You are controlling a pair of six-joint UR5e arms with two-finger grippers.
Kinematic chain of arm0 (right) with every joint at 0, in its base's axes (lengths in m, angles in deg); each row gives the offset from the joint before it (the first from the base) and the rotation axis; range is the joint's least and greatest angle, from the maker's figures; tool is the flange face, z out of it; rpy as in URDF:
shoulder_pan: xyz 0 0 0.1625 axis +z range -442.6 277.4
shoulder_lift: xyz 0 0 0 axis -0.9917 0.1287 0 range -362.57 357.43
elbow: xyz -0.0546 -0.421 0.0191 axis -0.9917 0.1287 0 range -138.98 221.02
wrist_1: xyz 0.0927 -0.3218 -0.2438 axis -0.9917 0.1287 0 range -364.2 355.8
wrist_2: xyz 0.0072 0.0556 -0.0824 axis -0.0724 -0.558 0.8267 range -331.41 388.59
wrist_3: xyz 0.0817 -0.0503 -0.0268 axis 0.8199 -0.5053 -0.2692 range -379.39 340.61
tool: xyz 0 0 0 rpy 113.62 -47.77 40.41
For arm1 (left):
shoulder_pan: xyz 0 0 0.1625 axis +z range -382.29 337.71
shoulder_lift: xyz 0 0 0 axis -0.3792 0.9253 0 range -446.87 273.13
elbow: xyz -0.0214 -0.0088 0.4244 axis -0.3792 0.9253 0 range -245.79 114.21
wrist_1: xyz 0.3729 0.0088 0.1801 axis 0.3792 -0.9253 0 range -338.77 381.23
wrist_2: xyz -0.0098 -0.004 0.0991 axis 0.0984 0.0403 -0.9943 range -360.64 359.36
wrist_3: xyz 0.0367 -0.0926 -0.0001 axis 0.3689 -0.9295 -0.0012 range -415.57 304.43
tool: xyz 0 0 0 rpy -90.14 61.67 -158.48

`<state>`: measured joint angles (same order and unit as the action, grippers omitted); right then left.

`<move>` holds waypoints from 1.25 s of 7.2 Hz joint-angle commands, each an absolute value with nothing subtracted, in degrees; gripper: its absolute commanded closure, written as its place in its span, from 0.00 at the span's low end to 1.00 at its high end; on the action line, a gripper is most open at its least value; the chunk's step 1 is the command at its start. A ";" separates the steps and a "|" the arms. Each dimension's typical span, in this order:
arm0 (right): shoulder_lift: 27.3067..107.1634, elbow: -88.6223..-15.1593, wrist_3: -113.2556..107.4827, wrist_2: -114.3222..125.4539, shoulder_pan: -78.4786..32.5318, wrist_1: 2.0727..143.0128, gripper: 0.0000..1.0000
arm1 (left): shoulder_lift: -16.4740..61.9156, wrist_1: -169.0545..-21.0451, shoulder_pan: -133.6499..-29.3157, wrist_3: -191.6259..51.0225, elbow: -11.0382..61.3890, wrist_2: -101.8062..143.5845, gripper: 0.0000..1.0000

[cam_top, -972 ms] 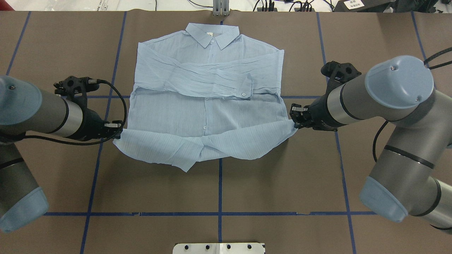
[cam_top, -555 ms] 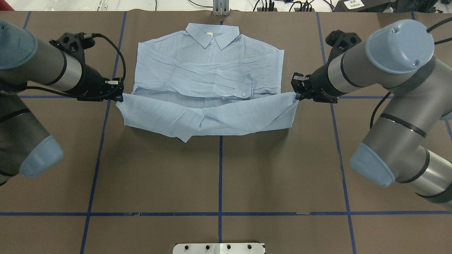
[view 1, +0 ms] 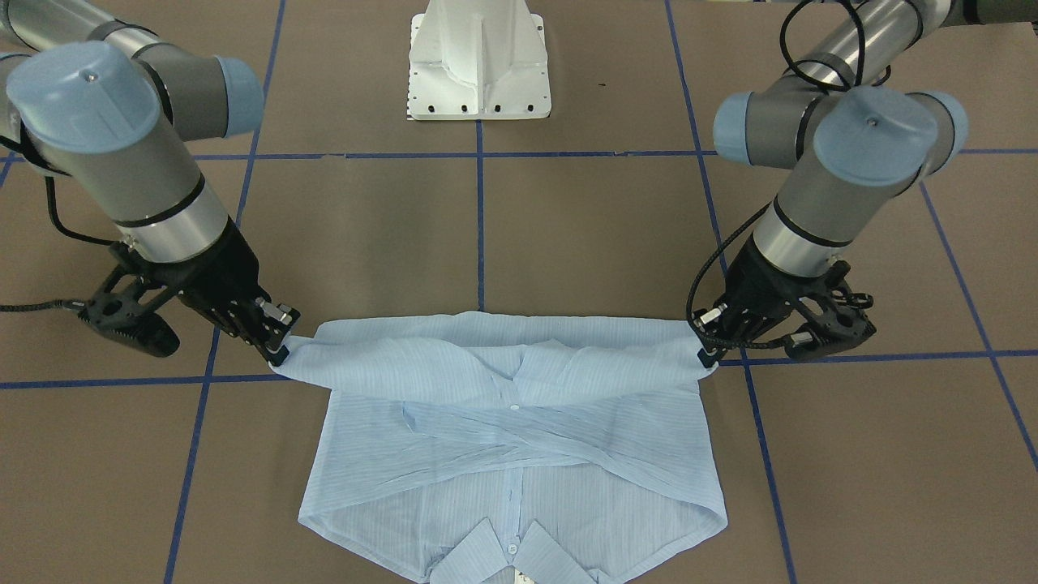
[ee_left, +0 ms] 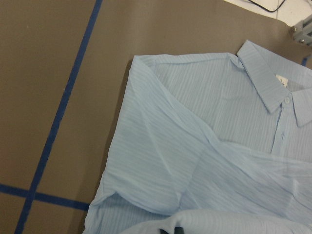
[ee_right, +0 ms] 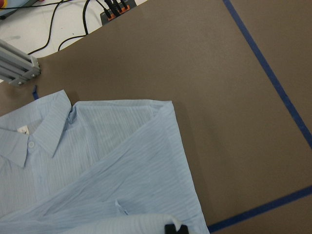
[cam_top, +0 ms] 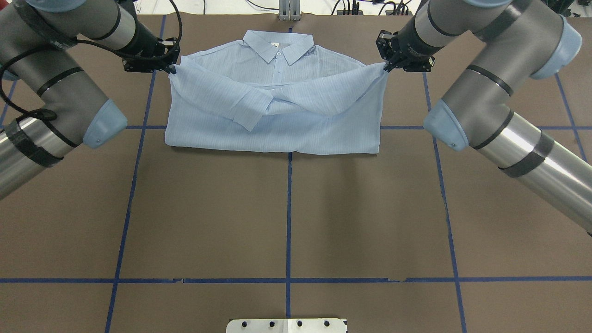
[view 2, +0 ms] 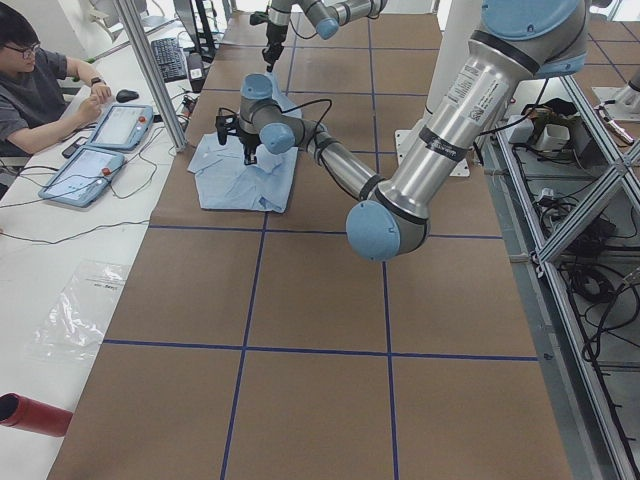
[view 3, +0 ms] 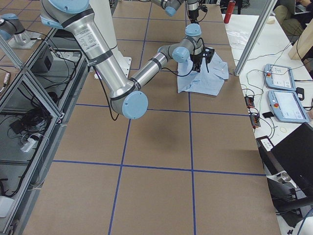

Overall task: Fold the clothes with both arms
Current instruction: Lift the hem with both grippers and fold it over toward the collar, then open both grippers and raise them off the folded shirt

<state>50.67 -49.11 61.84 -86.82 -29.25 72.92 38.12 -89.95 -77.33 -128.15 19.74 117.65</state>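
1. Shirt: thin light-blue pinstriped cloth, crinkled, doubled into a wide rectangle at the desk's far edge, centred.
2. My left gripper: pinching the shirt's folded-over corner beside one shoulder.
3. My right gripper: pinching the opposite corner.

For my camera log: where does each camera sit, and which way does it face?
Front: across table, facing base; left arm on view's right.
Overhead: behind robot, above shirt; right arm on right.
Left side: table's end; left arm near.
Right side: opposite end; right arm near.
Left wrist: over shirt's shoulder; fingertip only.
Right wrist: other shoulder; fingertip.
Wrists share the collar.
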 commanded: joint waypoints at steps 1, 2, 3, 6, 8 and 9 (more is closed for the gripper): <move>44.57 -33.74 61.74 -87.08 -28.03 63.32 1.00 | 42.04 -102.73 -79.58 -128.26 3.63 117.66 1.00; 40.62 -29.17 61.74 -87.08 -28.11 63.30 1.00 | 43.63 -104.78 -80.03 -128.26 -0.54 117.66 1.00; 38.49 -26.16 61.56 -87.08 -28.11 63.30 1.00 | 44.17 -106.02 -80.12 -128.43 -2.06 117.57 1.00; 37.42 -22.44 61.38 -86.99 -28.20 60.49 1.00 | 46.63 -107.52 -80.03 -128.52 -5.41 117.48 1.00; 38.47 -22.44 59.64 -86.99 -27.94 60.57 1.00 | 46.72 -107.71 -79.94 -128.43 -6.03 117.04 1.00; 38.65 -22.53 59.45 -86.99 -28.02 60.57 1.00 | 46.98 -107.62 -79.94 -128.52 -6.29 116.95 1.00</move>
